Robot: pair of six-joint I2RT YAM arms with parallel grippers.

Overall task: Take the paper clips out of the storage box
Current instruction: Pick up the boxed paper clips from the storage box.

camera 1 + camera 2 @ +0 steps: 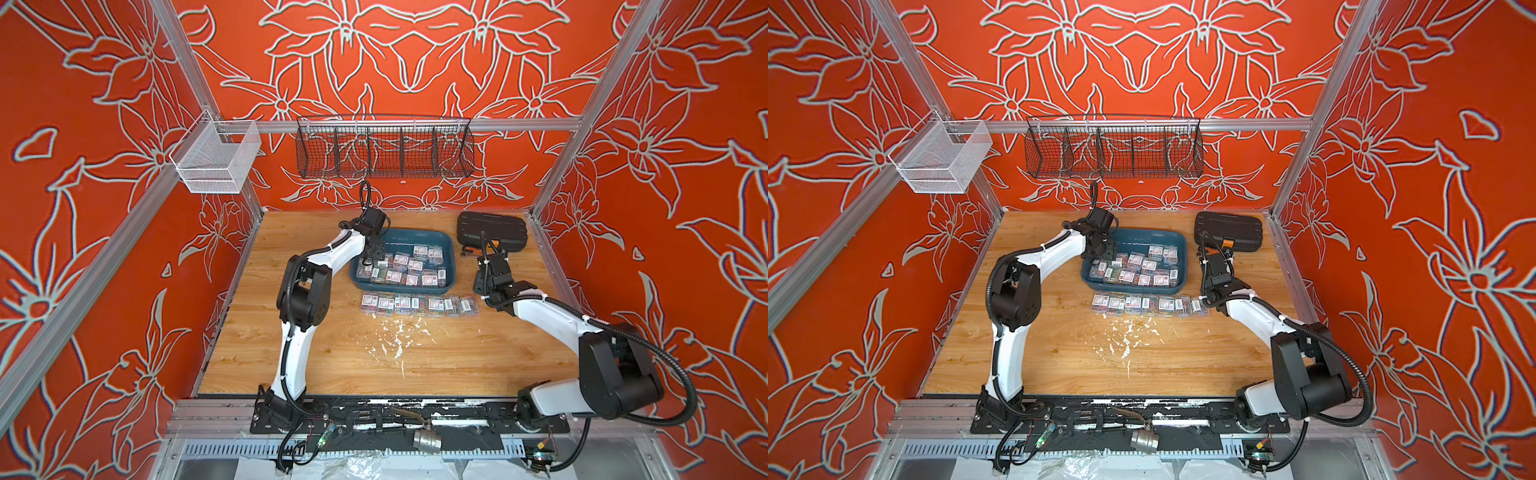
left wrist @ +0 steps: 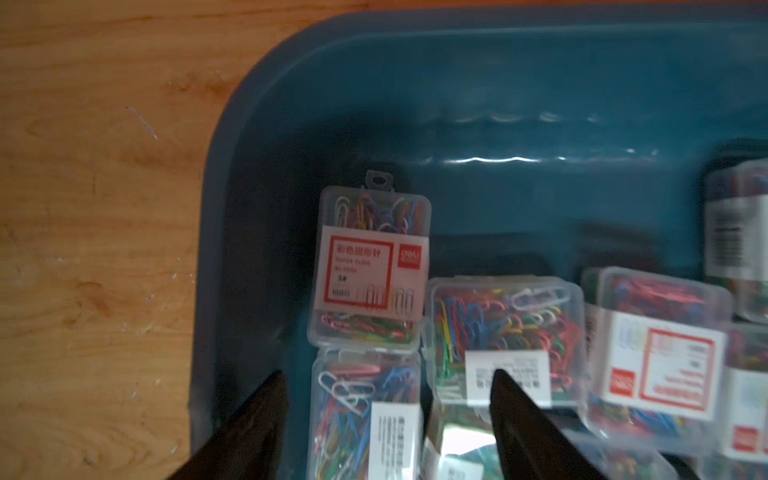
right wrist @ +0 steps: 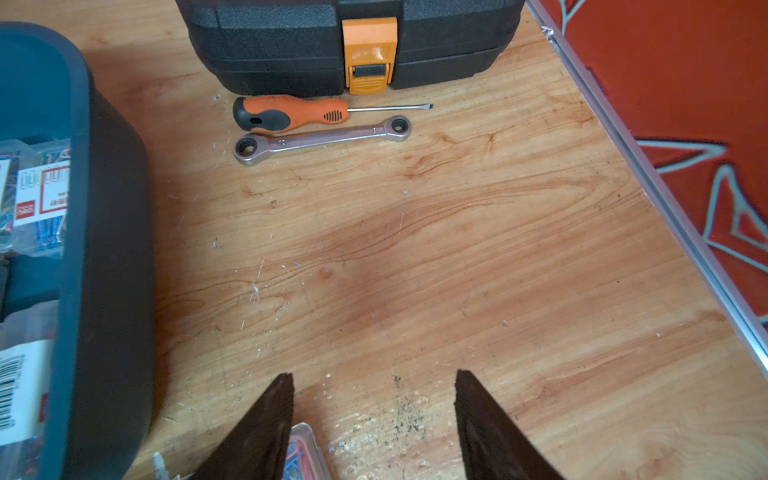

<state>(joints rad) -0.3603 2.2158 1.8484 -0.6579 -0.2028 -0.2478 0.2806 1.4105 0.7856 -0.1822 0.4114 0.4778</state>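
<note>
Left gripper point(image 2: 388, 386) wide, empty, hovering over clip box point(image 2: 361, 424) inside tray point(image 1: 415, 239), mid-frame in a top view; I'd be centring jaws before closing.

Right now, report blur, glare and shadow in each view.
Left wrist view: dim and motion-blurred; labels on the paper clips smeared; glare streaks on the storage box wall.
Right wrist view: screwdriver and wrench sharp; the near side of the storage box dark and soft.
Both top views: evenly lit, sharp mid-table, colour fringing on the wall pattern toward the edges.
</note>
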